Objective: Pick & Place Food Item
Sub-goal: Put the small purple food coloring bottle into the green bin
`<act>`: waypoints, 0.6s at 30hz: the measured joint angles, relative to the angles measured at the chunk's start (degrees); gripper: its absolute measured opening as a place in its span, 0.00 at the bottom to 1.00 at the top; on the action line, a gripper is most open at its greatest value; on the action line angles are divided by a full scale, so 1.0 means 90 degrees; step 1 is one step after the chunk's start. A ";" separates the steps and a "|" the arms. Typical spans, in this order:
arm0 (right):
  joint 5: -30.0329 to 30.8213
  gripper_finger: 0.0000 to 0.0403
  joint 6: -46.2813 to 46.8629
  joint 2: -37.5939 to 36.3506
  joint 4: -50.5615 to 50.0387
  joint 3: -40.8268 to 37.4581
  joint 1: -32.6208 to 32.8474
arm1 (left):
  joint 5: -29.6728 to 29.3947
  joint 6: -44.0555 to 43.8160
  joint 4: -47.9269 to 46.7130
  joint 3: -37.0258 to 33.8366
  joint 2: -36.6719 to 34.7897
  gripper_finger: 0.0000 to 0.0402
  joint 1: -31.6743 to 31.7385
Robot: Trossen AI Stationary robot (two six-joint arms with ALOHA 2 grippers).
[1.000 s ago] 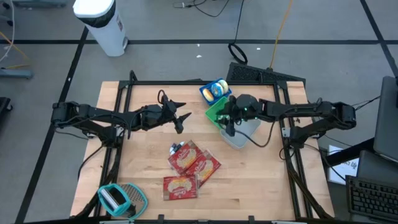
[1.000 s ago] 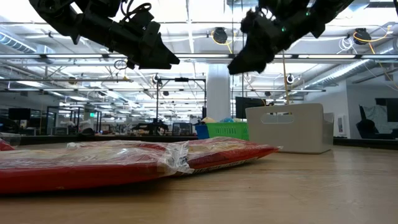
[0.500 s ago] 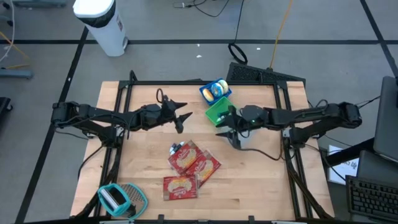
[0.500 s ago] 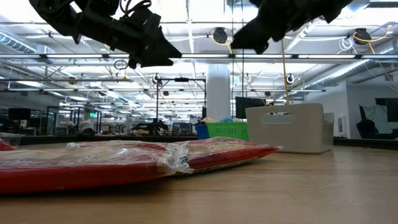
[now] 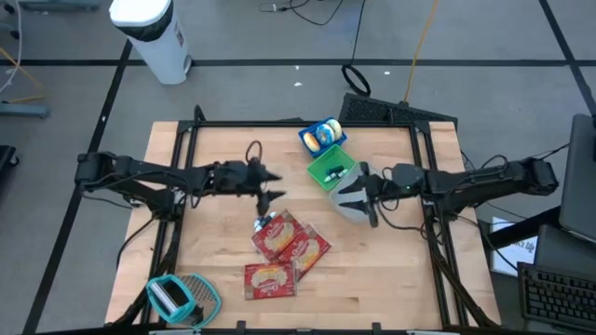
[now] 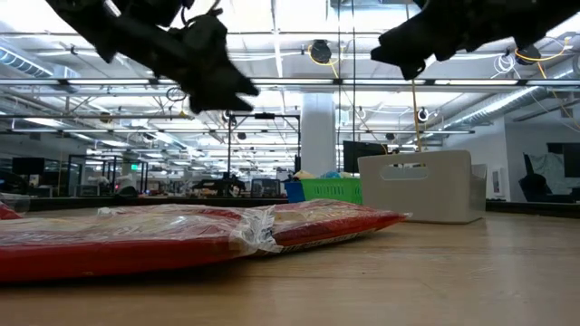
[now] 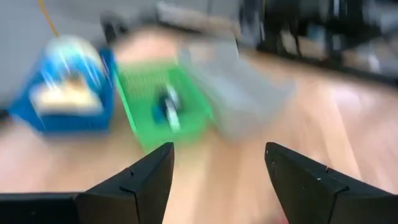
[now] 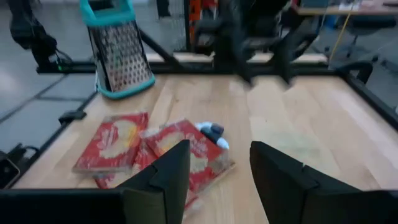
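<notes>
Three red food packets lie flat and overlapping on the wooden table, near its middle; the right wrist view shows them too. My left gripper hovers open just beyond their far end, above the table, with nothing between its fingers. My right gripper hangs open and empty over the left edge of the white bin, pointing toward the packets. A green basket and a blue basket holding food stand beyond the bin.
A teal-framed grater lies at the table's near left corner. Black frame rails run along the table's left, far and right sides. Bare wood lies between the packets and the bin. A white cylinder stands on the floor beyond the table.
My right gripper has drawn back toward the table's right edge, from beside the green basket to over the white bin, and has tipped up closer to level. My left gripper has stayed almost in place but has turned and tipped down a little. Both stay open.
</notes>
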 joint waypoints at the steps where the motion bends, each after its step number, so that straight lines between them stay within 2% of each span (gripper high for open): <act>1: 0.0000 0.39 -0.0001 -0.0086 0.0149 -0.0116 0.0000 | 0.0029 -0.0123 -0.0555 0.0094 -0.0085 0.64 -0.0125; 6: 0.0029 0.39 -0.0093 -0.0413 0.0914 -0.0607 -0.0015 | -0.0245 -0.0810 -0.3053 0.0628 -0.0078 0.64 -0.0965; 12: 0.0028 0.39 -0.0247 -0.0542 0.1497 -0.0905 -0.0017 | -0.0932 -0.2353 -0.4376 0.0717 0.0178 0.64 -0.1694; 15: 0.0029 0.39 -0.0246 -0.0532 0.1659 -0.0959 -0.0017 | -0.1383 -0.2849 -0.4952 0.0712 0.0357 0.64 -0.1847; 18: 0.0029 0.39 -0.0244 -0.0530 0.1648 -0.0964 -0.0017 | -0.1546 -0.2968 -0.5151 0.0712 0.0615 0.64 -0.1886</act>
